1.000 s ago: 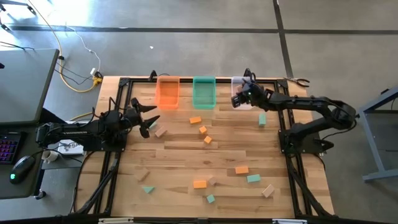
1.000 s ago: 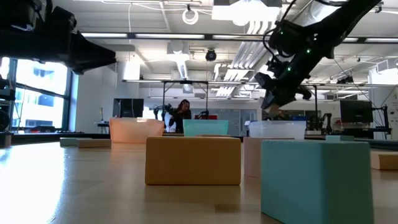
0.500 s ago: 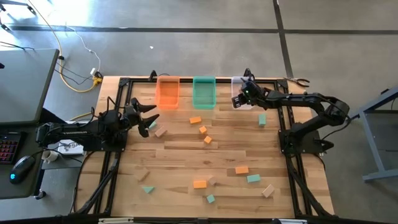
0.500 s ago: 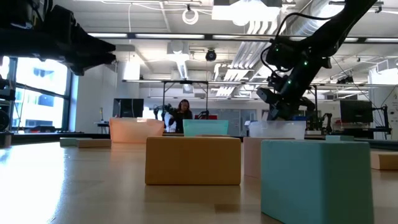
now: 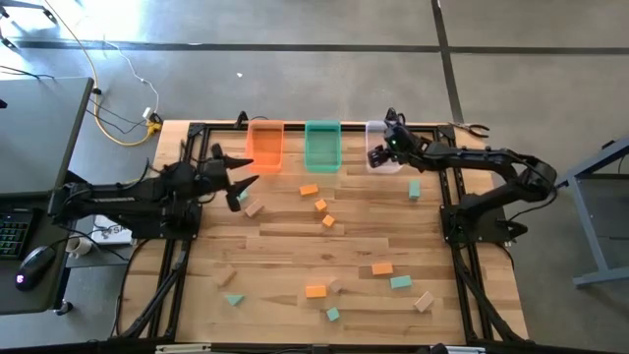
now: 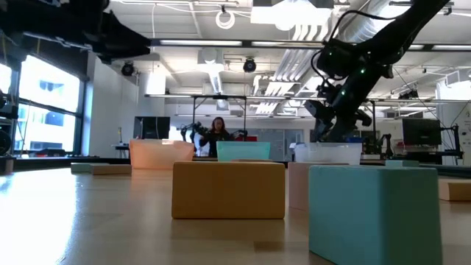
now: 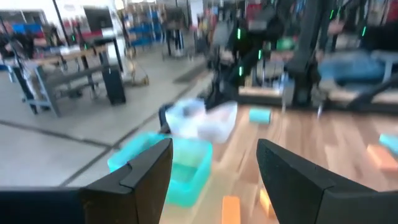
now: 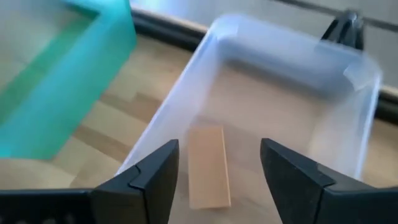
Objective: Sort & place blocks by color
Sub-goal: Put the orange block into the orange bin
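My right gripper hangs open over the clear bin, above its rim in the low view. A pale wood block lies flat on the clear bin's floor, below the open fingers and apart from them. My left gripper is open and raised above the table's left part, near a wood block. Orange blocks, teal blocks and wood blocks lie scattered on the table.
The orange bin, green bin and clear bin stand in a row at the far edge. Close to the low camera stand an orange block and a teal block. A person shows far off in the room.
My left gripper has risen and swung a little toward the far edge, staying open. My right gripper has dipped slightly over the clear bin and stayed there.
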### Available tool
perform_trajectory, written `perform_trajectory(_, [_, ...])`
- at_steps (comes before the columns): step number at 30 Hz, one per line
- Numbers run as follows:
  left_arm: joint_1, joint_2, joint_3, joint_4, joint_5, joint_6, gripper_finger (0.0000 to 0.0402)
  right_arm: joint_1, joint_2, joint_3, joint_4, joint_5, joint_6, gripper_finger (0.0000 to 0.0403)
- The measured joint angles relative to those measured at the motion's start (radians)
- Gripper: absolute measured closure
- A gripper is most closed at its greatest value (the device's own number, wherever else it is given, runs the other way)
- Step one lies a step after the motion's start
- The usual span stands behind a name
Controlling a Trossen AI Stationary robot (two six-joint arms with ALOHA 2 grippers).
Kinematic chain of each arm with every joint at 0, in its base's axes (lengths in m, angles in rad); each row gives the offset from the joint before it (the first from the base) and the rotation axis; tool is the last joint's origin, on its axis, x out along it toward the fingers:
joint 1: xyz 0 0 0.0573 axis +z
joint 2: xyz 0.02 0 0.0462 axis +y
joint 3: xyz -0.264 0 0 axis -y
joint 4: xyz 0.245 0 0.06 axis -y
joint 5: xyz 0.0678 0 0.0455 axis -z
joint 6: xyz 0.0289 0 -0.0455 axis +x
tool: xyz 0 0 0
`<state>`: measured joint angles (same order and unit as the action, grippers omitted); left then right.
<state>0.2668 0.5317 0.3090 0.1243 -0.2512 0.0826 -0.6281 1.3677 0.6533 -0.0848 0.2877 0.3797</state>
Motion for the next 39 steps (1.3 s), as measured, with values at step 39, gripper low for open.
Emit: perform_trajectory(39, [0.100, 1.072, 0.572, -0.203, 0.166, 0.005, 0.0147, 0.261, -0.374, 0.000, -0.012, 0.000, -0.023, 0.0187])
